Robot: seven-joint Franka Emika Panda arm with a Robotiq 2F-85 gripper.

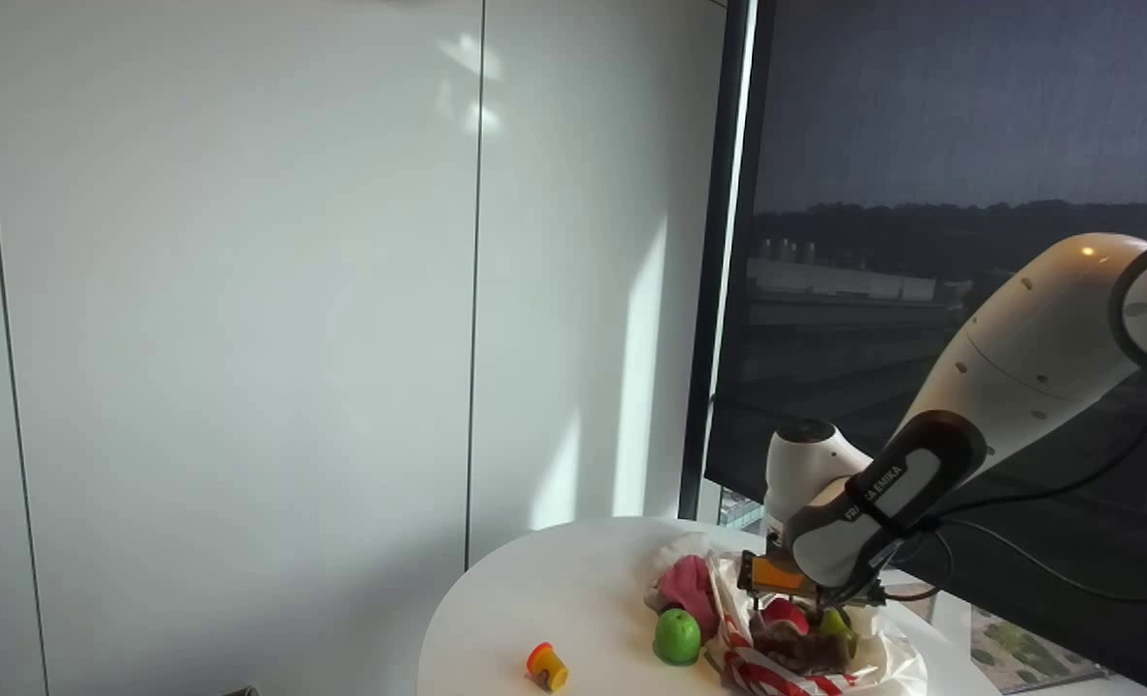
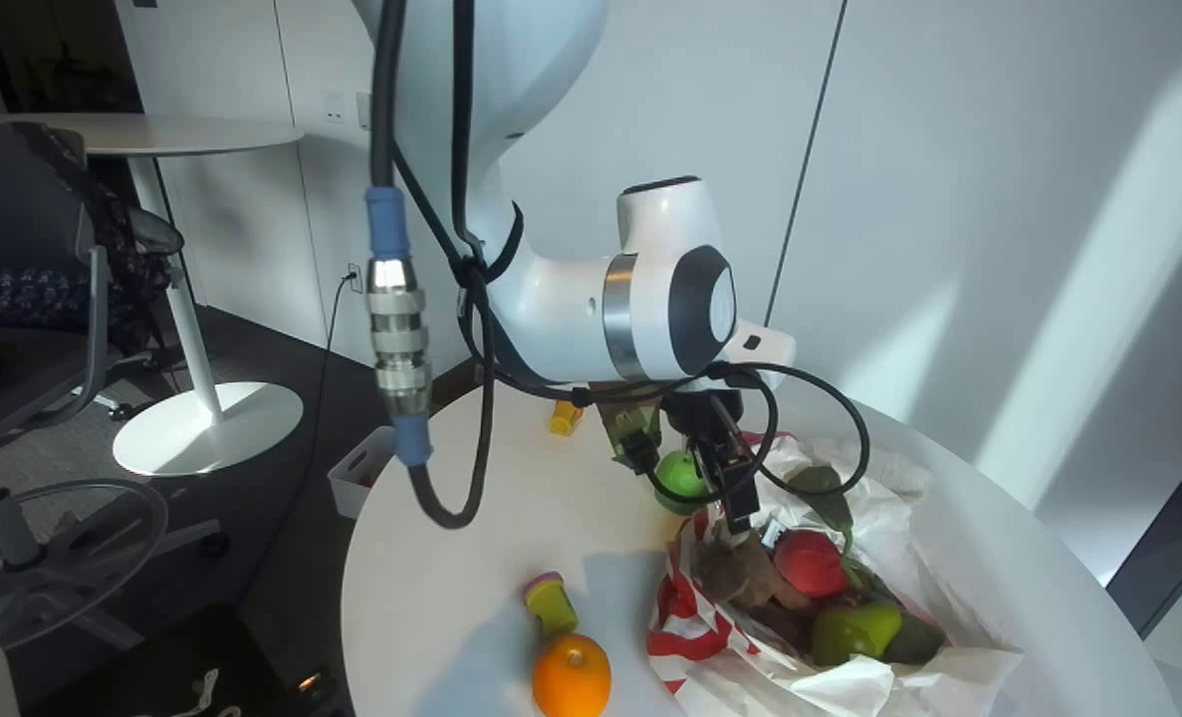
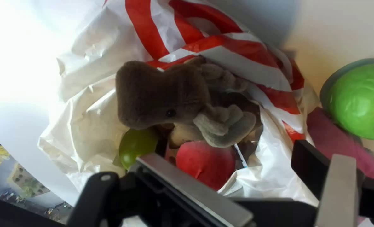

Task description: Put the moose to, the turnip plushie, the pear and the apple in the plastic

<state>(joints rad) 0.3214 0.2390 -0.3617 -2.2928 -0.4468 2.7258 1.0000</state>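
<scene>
The plastic (image 3: 89, 129), a crinkled whitish bag with red stripes, lies spread on the round table. Inside it rests the brown moose (image 3: 161, 94), with the pear (image 3: 136, 146) partly under its snout. Beside them sits a red rounded thing with green leaves near it, which looks like the turnip plushie (image 3: 205, 162). The green apple (image 3: 360, 101) stands outside the bag on the table, seen in both exterior views. My gripper (image 3: 235, 157) is low over the bag, its fingers wide apart and holding nothing. Its body hides part of the bag in the wrist view.
A pink soft thing (image 1: 687, 585) lies against the bag beside the apple. A yellow tub with a red lid (image 1: 549, 667) stands farther off. In an exterior view an orange (image 2: 573, 677) and a yellow-green tub (image 2: 551, 602) stand near the table edge.
</scene>
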